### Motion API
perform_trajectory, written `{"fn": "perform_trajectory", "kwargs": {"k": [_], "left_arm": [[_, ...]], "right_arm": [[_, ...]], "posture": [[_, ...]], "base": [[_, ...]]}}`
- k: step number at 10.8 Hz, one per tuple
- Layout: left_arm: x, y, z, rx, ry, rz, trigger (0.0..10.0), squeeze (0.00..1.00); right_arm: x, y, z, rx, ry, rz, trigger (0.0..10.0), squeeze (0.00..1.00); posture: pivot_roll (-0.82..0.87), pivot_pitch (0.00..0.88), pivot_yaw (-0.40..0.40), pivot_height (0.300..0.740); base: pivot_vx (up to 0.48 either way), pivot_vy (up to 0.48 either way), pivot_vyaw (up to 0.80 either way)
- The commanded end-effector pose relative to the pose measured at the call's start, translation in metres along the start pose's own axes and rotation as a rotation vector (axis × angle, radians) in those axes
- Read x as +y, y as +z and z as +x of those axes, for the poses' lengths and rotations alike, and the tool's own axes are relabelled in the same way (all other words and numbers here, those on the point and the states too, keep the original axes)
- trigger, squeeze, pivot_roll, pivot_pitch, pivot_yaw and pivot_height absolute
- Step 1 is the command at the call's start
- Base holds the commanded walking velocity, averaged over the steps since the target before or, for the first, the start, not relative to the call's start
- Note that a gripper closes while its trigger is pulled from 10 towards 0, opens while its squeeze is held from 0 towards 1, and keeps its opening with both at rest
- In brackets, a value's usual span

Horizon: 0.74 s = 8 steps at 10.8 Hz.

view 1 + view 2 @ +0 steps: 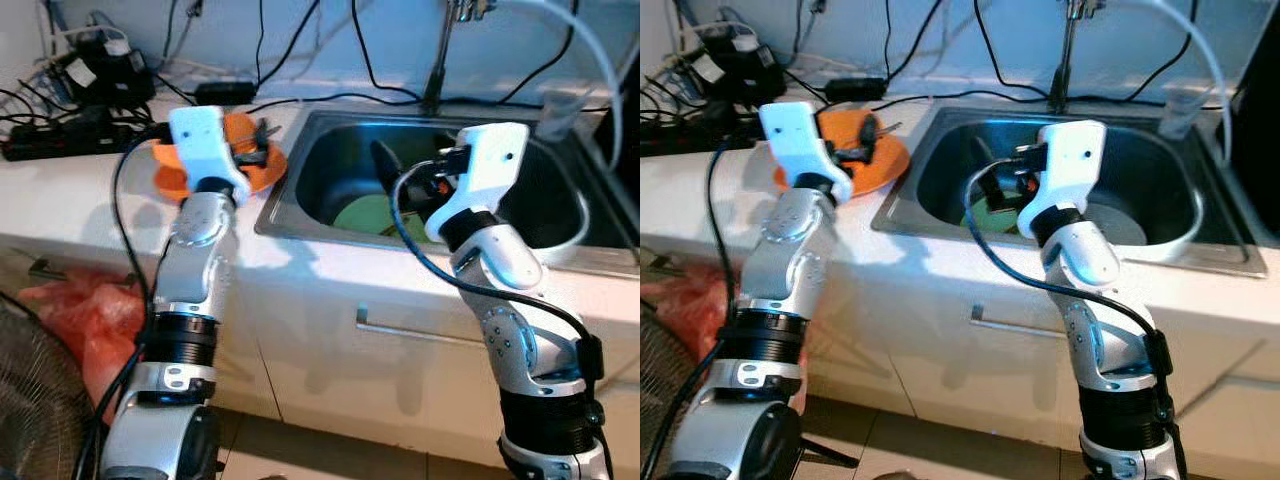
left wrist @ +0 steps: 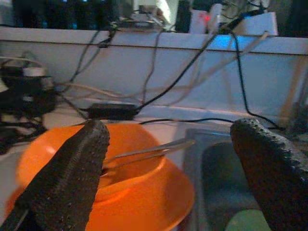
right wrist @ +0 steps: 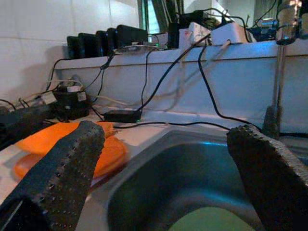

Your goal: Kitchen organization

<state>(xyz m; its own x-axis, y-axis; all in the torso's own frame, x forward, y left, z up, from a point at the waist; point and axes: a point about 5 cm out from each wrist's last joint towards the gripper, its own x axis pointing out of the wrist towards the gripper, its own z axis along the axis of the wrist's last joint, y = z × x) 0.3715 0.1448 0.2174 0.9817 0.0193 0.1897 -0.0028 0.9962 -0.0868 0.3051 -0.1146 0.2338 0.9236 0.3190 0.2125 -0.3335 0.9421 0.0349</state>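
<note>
Nearest us, our two arms reach forward over the counter's front edge. Our left gripper hovers just above the orange dishes, which sit on the counter against the sink's left rim; its fingers are spread wide and hold nothing. In the left wrist view an orange bowl rests on an orange plate with metal cutlery lying across it. Our right gripper hangs over the sink basin, jaws likewise wide apart and empty, above a green plate lying on the sink bottom. Farther back stand the tap, a clear cup at the sink's far right corner, and cables and power strips along the wall. We judge the tidying barely begun: nothing is grasped, and the dishes remain where they lie.
</note>
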Motion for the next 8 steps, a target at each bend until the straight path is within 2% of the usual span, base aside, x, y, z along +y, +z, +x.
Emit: {"fn": "perform_trajectory", "kwargs": {"k": [1,3,6,8], "left_arm": [[0.004,0.001,0.002,0.001,0.027,0.017,10.0,0.00],[0.008,-0.007,0.003,0.029,0.049,0.010,10.0,0.00],[0.006,-0.016,0.001,0.056,0.050,0.011,10.0,0.00],[0.000,-0.023,-0.003,0.061,0.068,-0.022,10.0,0.00]], "right_arm": [[0.002,0.004,0.001,-0.008,0.017,-0.010,10.0,0.00],[-0.001,0.002,0.001,0.018,0.027,-0.028,10.0,0.00],[0.002,-0.002,-0.001,0.050,0.054,-0.038,10.0,0.00],[-0.002,-0.002,-0.005,0.080,0.072,-0.059,10.0,0.00]], "posture": [[-0.01,0.006,0.072,0.740],[-0.01,0.007,0.069,0.740],[-0.02,0.015,0.062,0.740],[-0.05,0.029,0.010,0.740]], "base": [[0.000,0.000,0.00],[0.000,0.000,0.00],[0.000,0.000,0.00],[0.000,0.000,0.00]]}}
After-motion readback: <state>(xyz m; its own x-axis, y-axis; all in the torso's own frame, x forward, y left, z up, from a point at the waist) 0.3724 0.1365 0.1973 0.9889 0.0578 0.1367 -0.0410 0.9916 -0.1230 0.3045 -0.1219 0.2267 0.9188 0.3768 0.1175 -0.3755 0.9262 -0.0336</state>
